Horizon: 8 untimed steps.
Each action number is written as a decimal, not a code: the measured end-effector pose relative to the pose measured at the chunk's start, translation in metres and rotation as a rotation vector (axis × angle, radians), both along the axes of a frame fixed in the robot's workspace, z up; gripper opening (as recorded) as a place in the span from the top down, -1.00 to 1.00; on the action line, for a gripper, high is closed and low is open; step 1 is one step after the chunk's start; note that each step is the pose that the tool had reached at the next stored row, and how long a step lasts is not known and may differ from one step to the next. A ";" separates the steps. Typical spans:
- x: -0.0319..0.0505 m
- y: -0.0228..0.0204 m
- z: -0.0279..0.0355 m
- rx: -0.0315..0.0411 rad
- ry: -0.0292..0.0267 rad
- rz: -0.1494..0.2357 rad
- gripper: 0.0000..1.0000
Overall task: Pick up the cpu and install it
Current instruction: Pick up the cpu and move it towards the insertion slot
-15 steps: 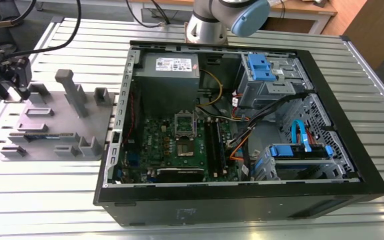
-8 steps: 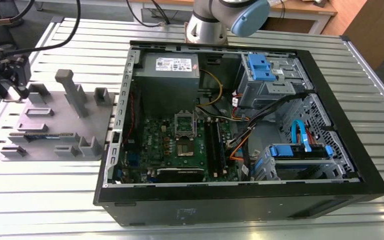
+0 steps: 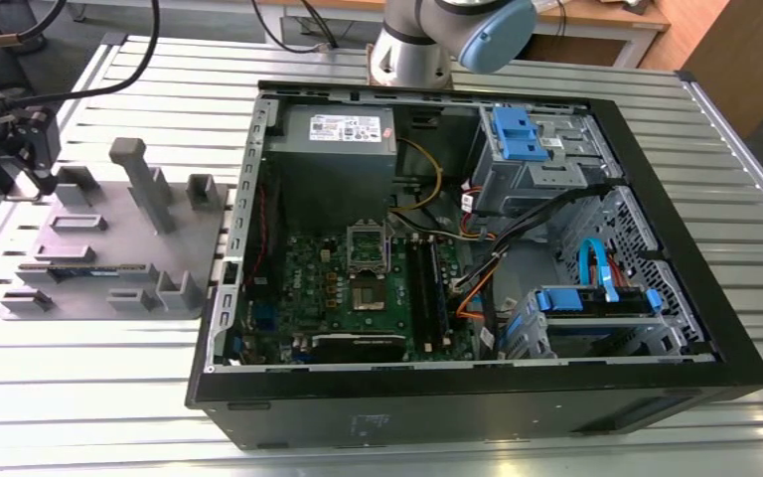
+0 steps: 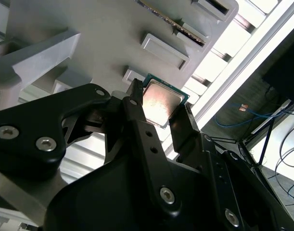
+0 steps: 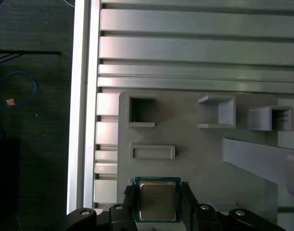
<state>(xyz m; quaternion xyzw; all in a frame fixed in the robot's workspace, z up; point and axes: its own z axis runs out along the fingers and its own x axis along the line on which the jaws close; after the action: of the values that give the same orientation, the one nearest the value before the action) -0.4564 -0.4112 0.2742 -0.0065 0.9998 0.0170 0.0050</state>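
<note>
Judging by its thin, flat build, the cpu (image 5: 157, 199) should be very light and quite stiff, but fragile. The silvery metal lid looks smooth and likely slippery, and the green board rim around it is narrow. The underside is hidden and probably delicate, so the safest hold is on two opposite side edges, squarely and with modest force. Any tilt could let so thin a piece slip or twist out.

At the exterior view's left, the gripper (image 5: 158, 203) hangs over the grey fixture plate (image 3: 116, 234), which lies on the slatted metal table (image 3: 90, 397). Both wrist views show the chip held lid-up near the plate's edge, between the two black fingers (image 5: 129, 204). The fingers are drawn in until each lies against one side edge, with the lid bare between them, so they look clamped on the chip. It is lifted clear of the plate.

Further toward the exterior view's right stands the open computer case (image 3: 488, 417), well apart from the gripper. The socket frame (image 3: 367, 260) sits on the green motherboard (image 3: 309, 298) inside it.
</note>
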 end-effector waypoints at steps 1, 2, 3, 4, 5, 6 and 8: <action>0.0000 0.0000 0.0002 0.0000 0.0000 0.000 0.06; 0.0000 0.0000 0.0004 0.0000 0.0001 0.000 0.06; 0.0000 0.0000 0.0005 0.0000 0.0001 0.000 0.06; 0.0000 0.0000 0.0007 0.0000 0.0001 0.000 0.06; 0.0000 0.0000 0.0009 0.0000 0.0000 0.000 0.06; 0.0000 0.0000 0.0010 0.0000 0.0000 0.000 0.06; 0.0000 0.0000 0.0010 0.0001 -0.0001 0.000 0.06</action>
<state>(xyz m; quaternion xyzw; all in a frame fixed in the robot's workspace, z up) -0.4563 -0.4111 0.2752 -0.0065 0.9998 0.0171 0.0051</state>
